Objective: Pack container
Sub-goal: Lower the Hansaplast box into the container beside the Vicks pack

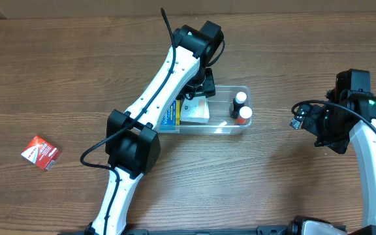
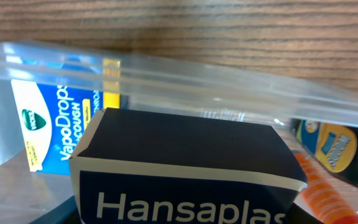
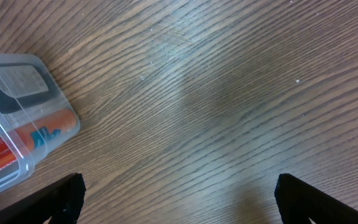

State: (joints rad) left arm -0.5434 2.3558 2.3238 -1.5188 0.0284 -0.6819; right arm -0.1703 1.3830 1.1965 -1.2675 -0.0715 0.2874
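Observation:
The clear plastic container (image 1: 240,128) lies at the table's middle, and its wall shows in the left wrist view (image 2: 229,87). My left gripper (image 1: 200,91) is over its left half, shut on a dark blue and white Hansaplast box (image 2: 185,155) held up over the tub (image 1: 194,112). A blue VapoDrops box (image 1: 168,116) stands at the tub's left end (image 2: 55,118). Two white-capped bottles (image 1: 242,106) sit at its right end. My right gripper (image 3: 179,193) is open and empty, right of the tub (image 1: 297,123).
A small red and white box (image 1: 41,152) lies on the wooden table at the far left. An orange tube (image 3: 48,134) shows through the container's corner (image 3: 17,68) in the right wrist view. The left arm crosses the table's middle.

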